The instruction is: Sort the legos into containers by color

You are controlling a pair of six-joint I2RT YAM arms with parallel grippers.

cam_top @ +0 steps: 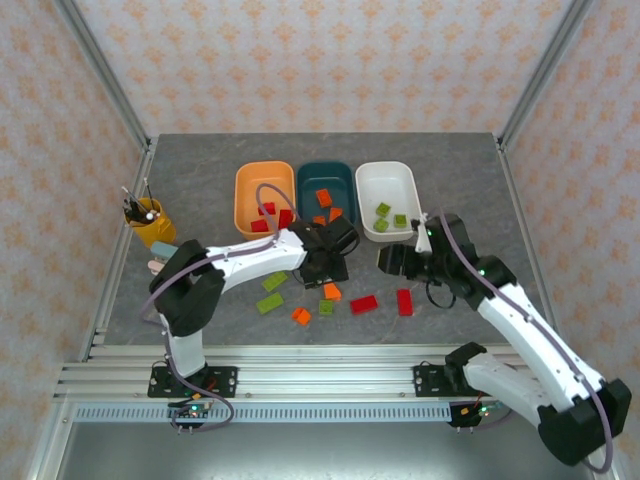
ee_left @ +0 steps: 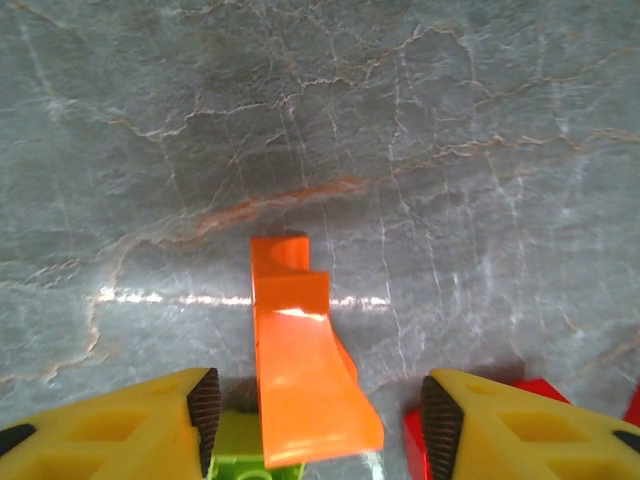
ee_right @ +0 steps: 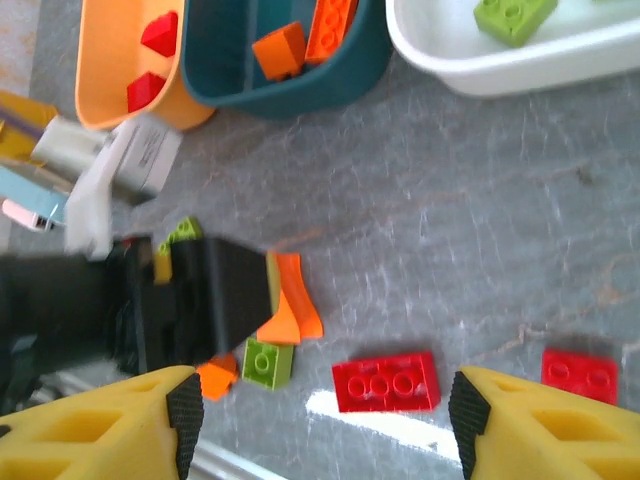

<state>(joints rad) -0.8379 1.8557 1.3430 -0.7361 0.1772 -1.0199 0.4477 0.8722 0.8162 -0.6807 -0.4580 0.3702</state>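
Left wrist view: we saw our left gripper (ee_left: 320, 425) spread wide, gripping nothing, the orange lego (ee_left: 300, 370) between its jaws, long axis pointing straight ahead.

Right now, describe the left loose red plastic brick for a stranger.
Find the white rounded plastic tub, rightmost of three. On the grey table before it lie two red bricks. Take the left red brick, lying crosswise; its neighbour points toward the tub.
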